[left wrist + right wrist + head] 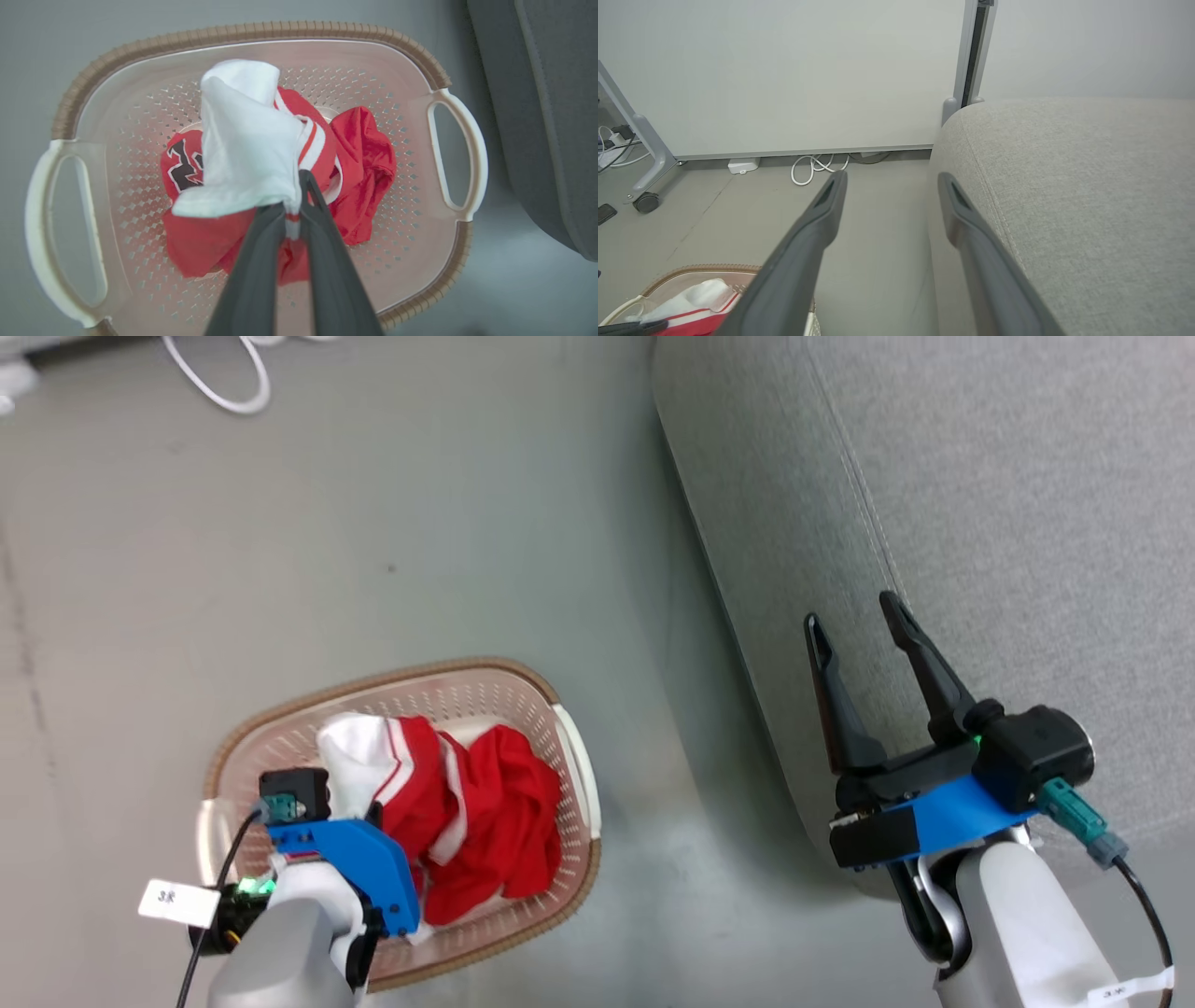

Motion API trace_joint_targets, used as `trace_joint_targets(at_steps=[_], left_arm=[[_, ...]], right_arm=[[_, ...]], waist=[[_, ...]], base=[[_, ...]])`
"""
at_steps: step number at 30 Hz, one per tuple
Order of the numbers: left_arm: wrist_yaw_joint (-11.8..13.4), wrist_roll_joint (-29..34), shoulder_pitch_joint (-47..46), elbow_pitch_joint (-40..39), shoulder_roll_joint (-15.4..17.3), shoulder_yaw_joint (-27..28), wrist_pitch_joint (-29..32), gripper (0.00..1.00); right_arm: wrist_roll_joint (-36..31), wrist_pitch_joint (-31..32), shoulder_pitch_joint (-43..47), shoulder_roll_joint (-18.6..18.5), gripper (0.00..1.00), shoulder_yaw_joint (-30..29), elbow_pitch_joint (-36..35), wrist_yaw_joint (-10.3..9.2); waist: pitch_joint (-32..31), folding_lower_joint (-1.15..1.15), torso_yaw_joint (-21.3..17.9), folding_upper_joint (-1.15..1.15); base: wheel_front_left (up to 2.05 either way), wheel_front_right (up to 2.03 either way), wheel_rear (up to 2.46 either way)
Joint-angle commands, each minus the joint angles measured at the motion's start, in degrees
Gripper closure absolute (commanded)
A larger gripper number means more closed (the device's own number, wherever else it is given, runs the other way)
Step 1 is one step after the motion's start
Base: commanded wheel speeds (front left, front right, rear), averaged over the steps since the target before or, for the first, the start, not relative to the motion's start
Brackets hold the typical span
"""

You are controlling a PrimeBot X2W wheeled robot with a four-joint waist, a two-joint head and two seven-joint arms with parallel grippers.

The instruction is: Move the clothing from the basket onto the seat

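Just over the basket (252,30), the left gripper (293,196) is clenched on a white fold of the clothing (364,154), whose red bulk lies heaped beyond its fingertips. The right gripper (854,611) stands spread and empty, the seat (1027,476) beneath and ahead of its jaws.

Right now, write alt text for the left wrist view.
The left pincer is shut on the white part of a red jersey, bunched with more red cloth in a cream perforated laundry basket. The basket stands on grey floor, a grey sofa cushion at the right edge.
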Motion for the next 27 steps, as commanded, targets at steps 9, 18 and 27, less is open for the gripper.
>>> trace_joint_targets(at_steps=[9,18,27], left_arm=[[-0.89,-3.72,3.44,-2.71,-0.88,-3.77,-1.51,1.00],[-0.91,-12.64,5.88,-14.13,-0.89,-14.02,0.42,1.00],[0.03,-17.17,5.98,-23.59,-0.88,-19.51,0.65,1.00]], right_arm=[[-2.10,-0.23,3.94,-0.16,0.00,-1.22,2.41,0.03],[-3.43,-0.23,6.59,-0.16,0.00,-1.80,4.15,0.03],[-4.02,-0.23,8.90,-0.16,0.00,-1.71,4.98,0.03]], waist=[[-11.27,0.01,5.93,0.00],[-17.09,0.01,8.18,0.00],[-21.04,0.01,9.33,0.00]], base=[[0.00,0.00,0.00],[0.00,0.00,0.00],[0.00,0.00,0.00]])
